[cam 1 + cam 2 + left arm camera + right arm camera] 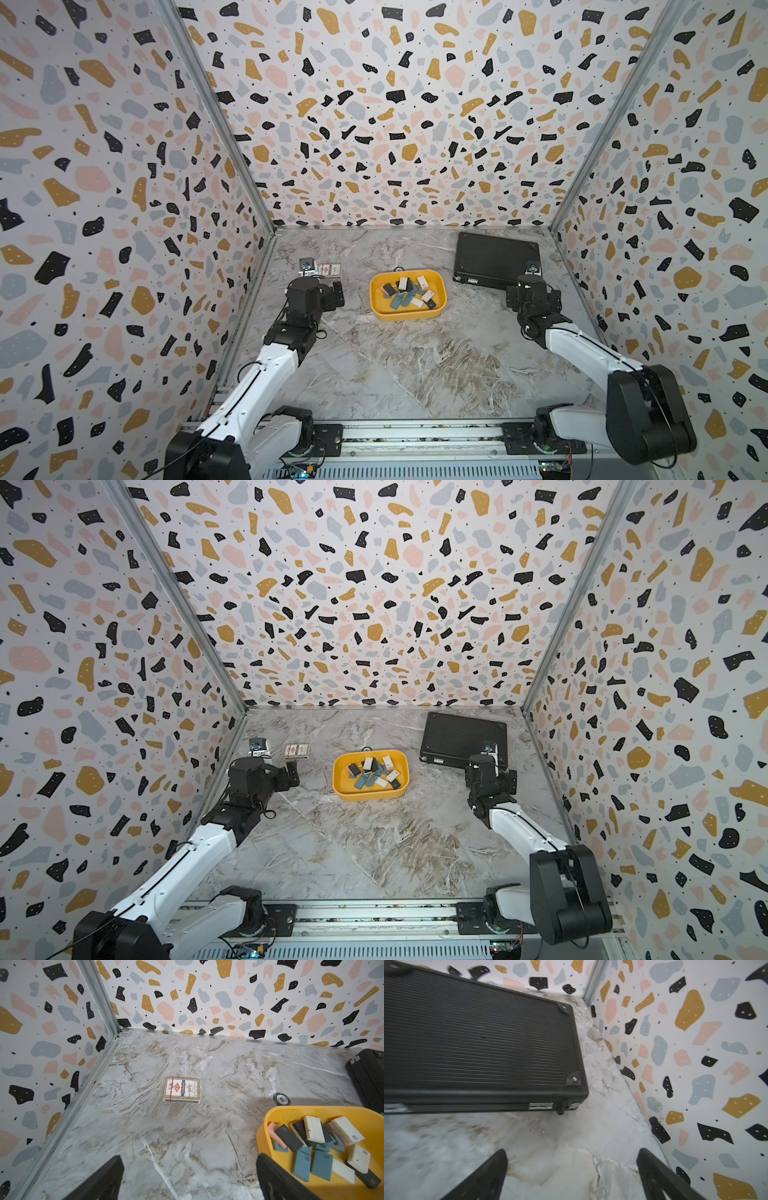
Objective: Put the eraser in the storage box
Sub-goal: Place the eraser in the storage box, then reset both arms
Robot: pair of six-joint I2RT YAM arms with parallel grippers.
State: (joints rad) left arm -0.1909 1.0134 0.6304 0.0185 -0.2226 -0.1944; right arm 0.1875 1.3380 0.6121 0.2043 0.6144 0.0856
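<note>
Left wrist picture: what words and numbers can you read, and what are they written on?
"50": on the round chip near the storage box.
"4B": on a blue eraser inside the storage box; some other erasers there carry similar marks, too blurred to be sure of.
The card pack: printed, but too small to read.
The black case: no writing shows.

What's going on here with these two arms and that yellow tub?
Two robot arms have the job of putting erasers into the yellow storage box. Right now neither holds anything: the left tool and the right tool hang open on either side of it. Every eraser in view lies inside the box.
</note>
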